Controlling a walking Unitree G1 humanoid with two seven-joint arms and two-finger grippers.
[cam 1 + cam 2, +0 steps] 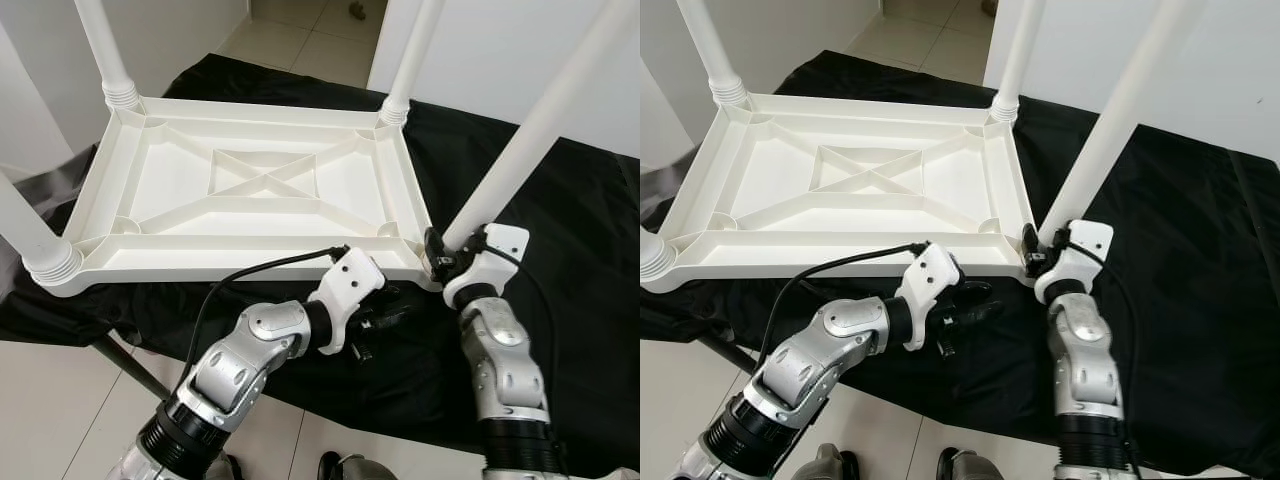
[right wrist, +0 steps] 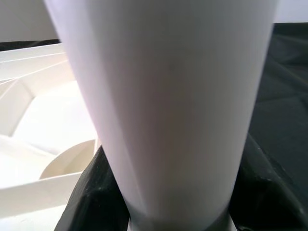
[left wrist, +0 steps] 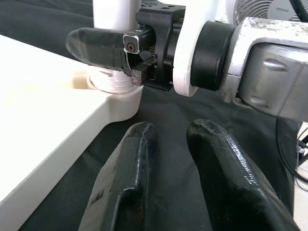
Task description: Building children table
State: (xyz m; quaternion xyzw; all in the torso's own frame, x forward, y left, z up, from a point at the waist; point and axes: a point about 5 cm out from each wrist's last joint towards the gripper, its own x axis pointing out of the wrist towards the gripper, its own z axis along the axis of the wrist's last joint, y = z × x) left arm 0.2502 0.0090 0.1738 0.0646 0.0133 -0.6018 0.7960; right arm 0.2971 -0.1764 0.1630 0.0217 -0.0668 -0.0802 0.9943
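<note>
The white plastic table top (image 1: 250, 190) lies upside down on a black cloth. Legs stand in its far left corner (image 1: 100, 50), far right corner (image 1: 412, 60) and near left corner (image 1: 25, 235). The fourth leg (image 1: 540, 120) leans out to the right from the near right corner socket. My right gripper (image 1: 440, 255) is shut on this leg's base; in the right wrist view the leg (image 2: 163, 106) sits between the black fingers (image 2: 91, 192). My left gripper (image 1: 390, 318) hovers open over the cloth just in front of the table's near edge, left of that corner, holding nothing.
The black cloth (image 1: 560, 230) covers the work surface and hangs over its front edge. Pale tiled floor (image 1: 50, 400) lies below and beyond. A white wall (image 1: 520, 50) stands behind on the right. A fan grille (image 3: 255, 9) appears in the left wrist view.
</note>
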